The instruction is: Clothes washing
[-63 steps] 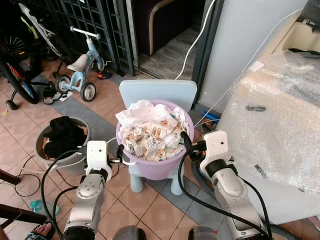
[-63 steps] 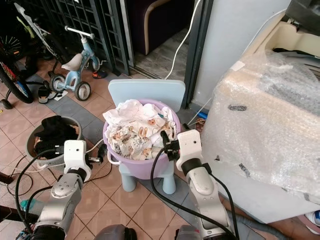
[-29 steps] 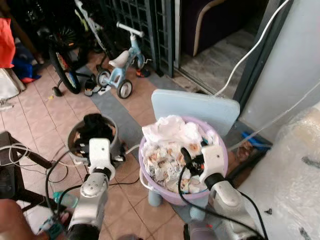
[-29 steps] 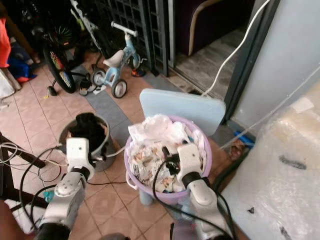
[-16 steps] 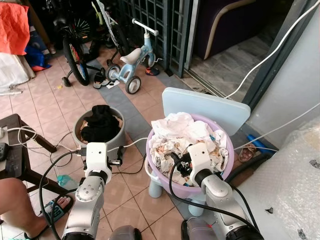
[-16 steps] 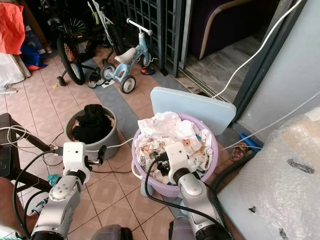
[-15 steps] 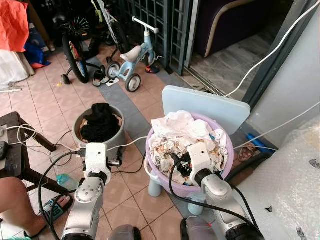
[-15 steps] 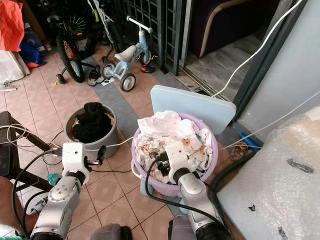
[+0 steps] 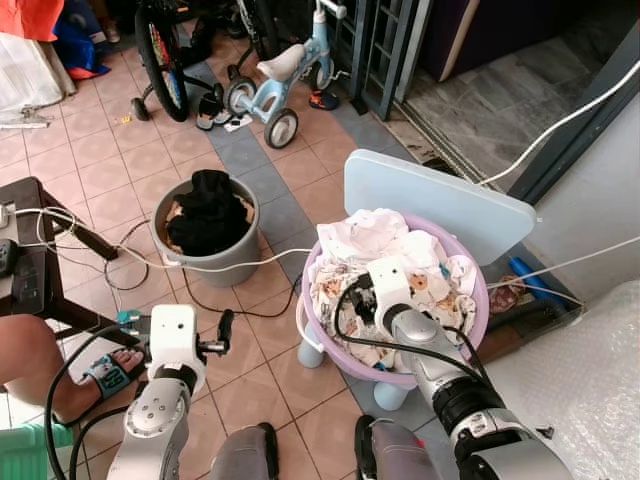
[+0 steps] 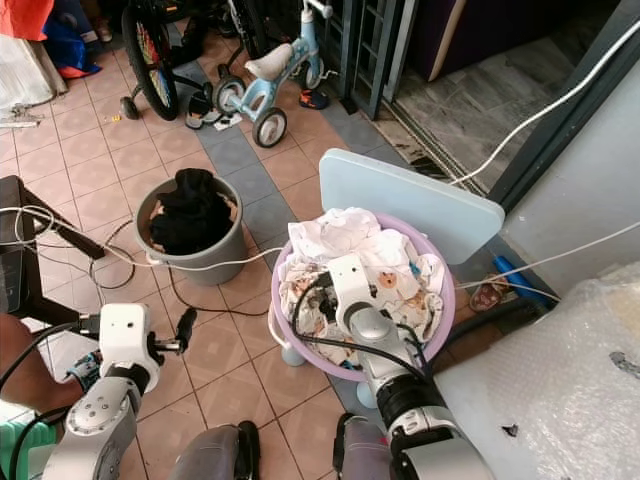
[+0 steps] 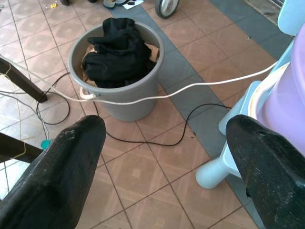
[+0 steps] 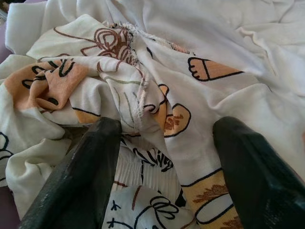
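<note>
Clothes (image 12: 157, 90) lie heaped in the purple tub (image 9: 455, 357) on the chair (image 9: 440, 205), right beneath my right tool (image 12: 162, 157), its fingers spread over the printed cloth, while my left tool (image 9: 222, 335), also spread, hangs well aside.

Soft, matt printed cloth (image 12: 157, 90) fills a smooth lilac plastic tub (image 9: 470, 330). A matt grey plastic bucket (image 11: 124, 102) holds black fabric (image 11: 116, 52). Floor tiles (image 11: 143, 171) look smooth, faintly mottled.

Large printed characters are showing on the sandal strap; the cloth (image 12: 157, 95) is carrying only cartoon drawings.
</note>
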Robot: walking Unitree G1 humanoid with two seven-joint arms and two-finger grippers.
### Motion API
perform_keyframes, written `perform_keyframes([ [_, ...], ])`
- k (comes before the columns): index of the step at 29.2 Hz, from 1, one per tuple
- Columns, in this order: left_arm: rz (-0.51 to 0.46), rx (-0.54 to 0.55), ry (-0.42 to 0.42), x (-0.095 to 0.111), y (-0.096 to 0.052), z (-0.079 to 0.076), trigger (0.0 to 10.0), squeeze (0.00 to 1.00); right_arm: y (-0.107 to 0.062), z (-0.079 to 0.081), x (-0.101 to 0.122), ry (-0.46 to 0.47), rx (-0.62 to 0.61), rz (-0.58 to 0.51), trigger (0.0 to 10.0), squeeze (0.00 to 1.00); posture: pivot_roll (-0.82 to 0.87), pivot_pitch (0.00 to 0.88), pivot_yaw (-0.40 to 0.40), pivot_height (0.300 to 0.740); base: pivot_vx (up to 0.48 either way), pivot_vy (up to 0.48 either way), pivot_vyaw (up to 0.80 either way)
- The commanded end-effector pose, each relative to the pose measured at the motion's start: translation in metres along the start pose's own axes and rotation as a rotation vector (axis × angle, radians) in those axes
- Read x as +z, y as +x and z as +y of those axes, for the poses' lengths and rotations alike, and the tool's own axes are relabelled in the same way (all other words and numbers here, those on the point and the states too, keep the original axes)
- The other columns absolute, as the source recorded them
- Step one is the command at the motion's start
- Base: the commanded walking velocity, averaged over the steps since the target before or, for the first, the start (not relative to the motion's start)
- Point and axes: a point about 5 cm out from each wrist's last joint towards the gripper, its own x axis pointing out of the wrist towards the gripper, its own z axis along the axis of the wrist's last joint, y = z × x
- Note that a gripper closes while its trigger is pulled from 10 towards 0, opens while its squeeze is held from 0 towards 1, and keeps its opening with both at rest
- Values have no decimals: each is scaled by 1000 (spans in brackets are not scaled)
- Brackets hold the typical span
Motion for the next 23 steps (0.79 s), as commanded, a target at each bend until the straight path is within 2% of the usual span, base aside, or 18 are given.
perform_keyframes([
  [1, 26, 9, -1, -4, -4, 3, 10000, 0, 0, -3, -7, 37, -18, 38, 0, 0, 62, 269, 27, 740, 0, 0, 0],
  [7, 35, -1, 2, -2, -3, 0, 10000, 0, 0, -13, -10, 122, -60, 56, 0, 0, 53, 259, 29, 740, 0, 0, 0],
  [16, 40, 8, 6, -3, -2, 3, 10000, 0, 0, -12, -16, 185, -70, 72, 0, 0, 52, 246, 25, 740, 0, 0, 0],
  [23, 42, 9, 5, -3, 0, 1, 10000, 0, 1, -11, -13, 223, -66, 60, 0, 0, 44, 235, 23, 740, 0, 0, 0],
])
